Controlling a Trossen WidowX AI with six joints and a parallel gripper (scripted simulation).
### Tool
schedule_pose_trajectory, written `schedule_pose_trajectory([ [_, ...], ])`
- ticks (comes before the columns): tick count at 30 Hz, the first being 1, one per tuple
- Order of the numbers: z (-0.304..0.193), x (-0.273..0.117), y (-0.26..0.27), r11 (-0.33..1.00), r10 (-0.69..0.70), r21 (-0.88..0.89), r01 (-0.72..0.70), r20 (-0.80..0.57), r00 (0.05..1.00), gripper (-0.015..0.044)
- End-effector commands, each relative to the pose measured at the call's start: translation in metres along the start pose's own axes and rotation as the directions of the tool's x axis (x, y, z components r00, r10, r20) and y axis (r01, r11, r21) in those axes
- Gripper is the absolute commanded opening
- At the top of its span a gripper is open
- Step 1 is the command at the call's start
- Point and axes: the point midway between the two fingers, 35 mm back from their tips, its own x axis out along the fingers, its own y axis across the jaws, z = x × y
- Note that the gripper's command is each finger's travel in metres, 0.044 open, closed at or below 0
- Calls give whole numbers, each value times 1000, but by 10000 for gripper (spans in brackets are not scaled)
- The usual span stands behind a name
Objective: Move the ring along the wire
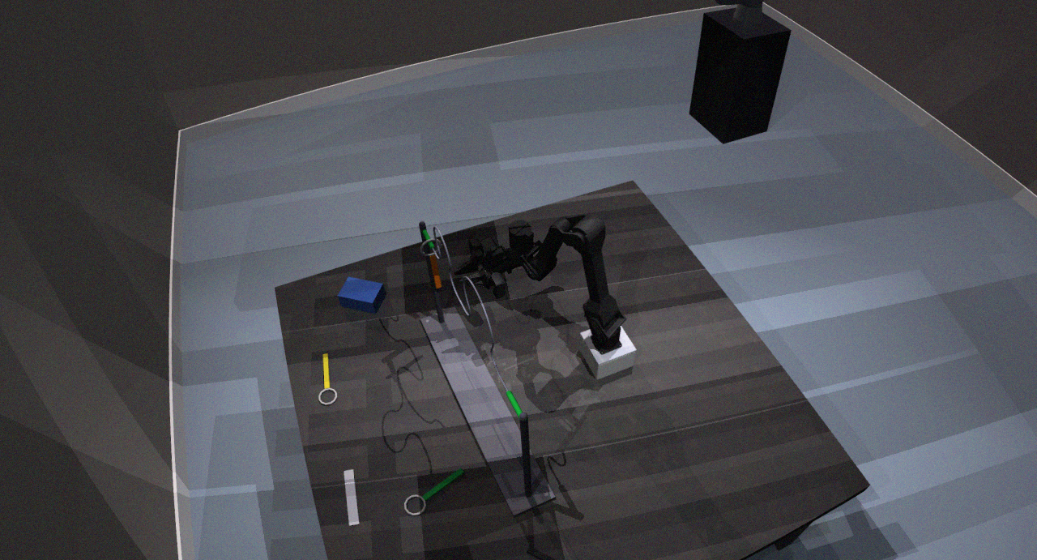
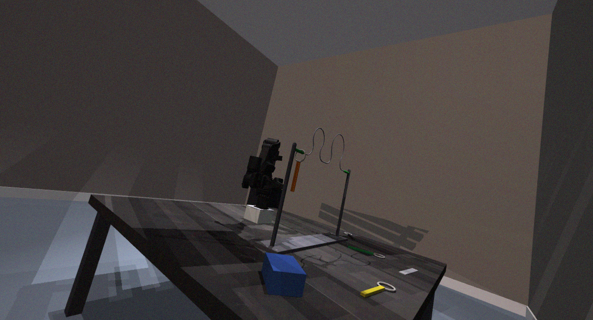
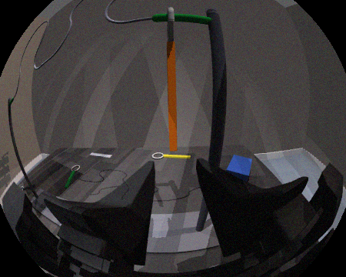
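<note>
The ring (image 1: 421,249) (image 2: 299,161) (image 3: 171,28) hangs on the green wire part (image 2: 299,151) (image 3: 192,18) beside the near post (image 1: 438,302) (image 2: 283,193) (image 3: 218,88). Its orange handle (image 1: 435,272) (image 2: 295,176) (image 3: 172,96) points down, beside the post, not touching my fingers. My gripper (image 1: 461,273) (image 3: 175,165) is open and empty on the robot-base side of the wire. In the wrist view the handle stands ahead, above the fingertip gap. The other green part (image 1: 514,403) (image 2: 345,172) meets the far post (image 1: 525,455) (image 2: 343,202).
The thin grey wire (image 2: 319,128) (image 3: 131,21) winds between the green parts, with its loops close to my gripper in the top view. A blue block (image 1: 360,295) (image 2: 284,274) (image 3: 239,165), a yellow-handled ring (image 1: 326,370) and a green-handled ring (image 1: 443,485) lie beyond the stand.
</note>
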Motion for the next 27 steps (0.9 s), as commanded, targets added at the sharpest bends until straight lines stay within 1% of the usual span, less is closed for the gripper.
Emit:
schedule_pose_trajectory([
  [1,10,8,0,1000,-5,-4,5,1,1000,160],
  [7,10,11,0,1000,-5,-4,5,1,1000,160],
  [27,11,42,-3,1000,-5,-5,5,4,1000,160],
])
